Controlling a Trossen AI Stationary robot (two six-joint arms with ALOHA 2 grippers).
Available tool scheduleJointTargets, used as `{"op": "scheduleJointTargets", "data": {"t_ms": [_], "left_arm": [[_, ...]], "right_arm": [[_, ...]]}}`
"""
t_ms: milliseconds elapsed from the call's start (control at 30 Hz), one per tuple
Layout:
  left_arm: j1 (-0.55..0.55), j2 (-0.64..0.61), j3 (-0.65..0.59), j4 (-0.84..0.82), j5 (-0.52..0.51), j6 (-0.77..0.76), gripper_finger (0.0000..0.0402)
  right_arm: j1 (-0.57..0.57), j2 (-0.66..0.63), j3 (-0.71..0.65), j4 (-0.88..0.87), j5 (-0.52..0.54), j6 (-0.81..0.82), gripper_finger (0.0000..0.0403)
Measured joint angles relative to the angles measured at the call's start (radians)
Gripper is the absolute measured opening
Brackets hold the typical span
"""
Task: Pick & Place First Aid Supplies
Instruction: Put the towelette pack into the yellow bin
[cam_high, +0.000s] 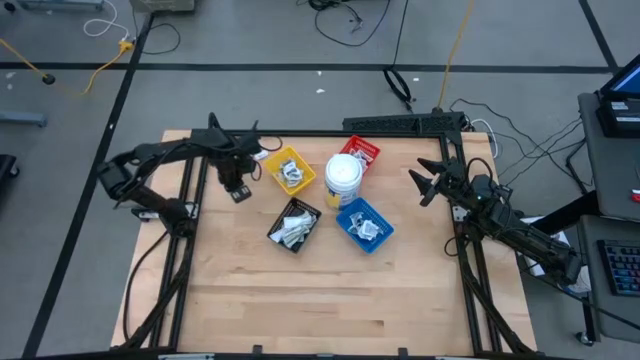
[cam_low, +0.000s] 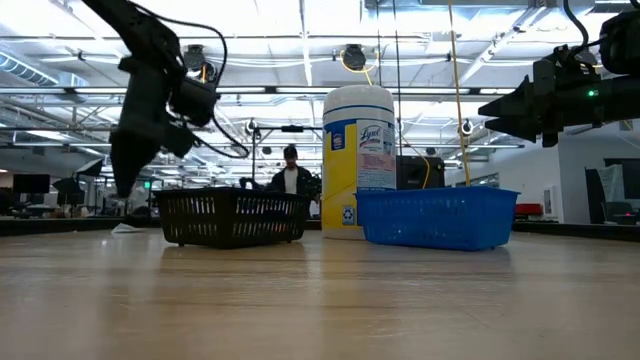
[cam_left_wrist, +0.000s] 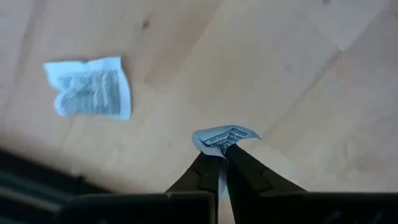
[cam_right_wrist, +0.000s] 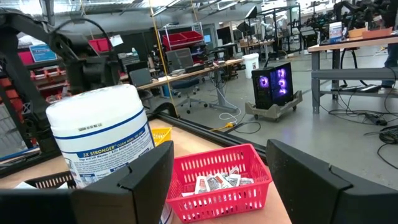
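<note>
- A small white printed packet (cam_left_wrist: 225, 138) is pinched by 1 edge between the closed tips of the left gripper (cam_left_wrist: 222, 154), above the table (cam_high: 330, 290) at about 10 o'clock.
- It is judged light, thin and floppy; an edge pinch suits it.
- A 2nd packet (cam_left_wrist: 91, 88) lies loose on the wood.
- More packets are seen in the red tray (cam_right_wrist: 219, 186).
- The right gripper (cam_right_wrist: 221, 171), spread wide, waits at 3 o'clock.

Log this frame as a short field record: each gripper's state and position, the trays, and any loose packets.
left gripper: shut on a packet, above the table beside the yellow tray
right gripper: open, empty, at the table's right side
loose packet: flat on the wood
trays with packets: yellow, red tray, blue tray, black tray
white tub: upright among the trays
</note>
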Motion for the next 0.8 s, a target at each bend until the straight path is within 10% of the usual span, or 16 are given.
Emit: {"op": "scheduleJointTargets", "data": {"t_ms": [333,800], "left_arm": [[0.0,-0.079,0.139,-0.206,-0.007,-0.042,0.0011],[-0.053,0.238,0.511,-0.265,0.015,-0.089,0.0006]], "right_arm": [[0.0,0.0,0.0,0.0,0.0,0.0,0.0254],[0.0,0.0,0.0,0.0,0.0,0.0,0.0254]]}}
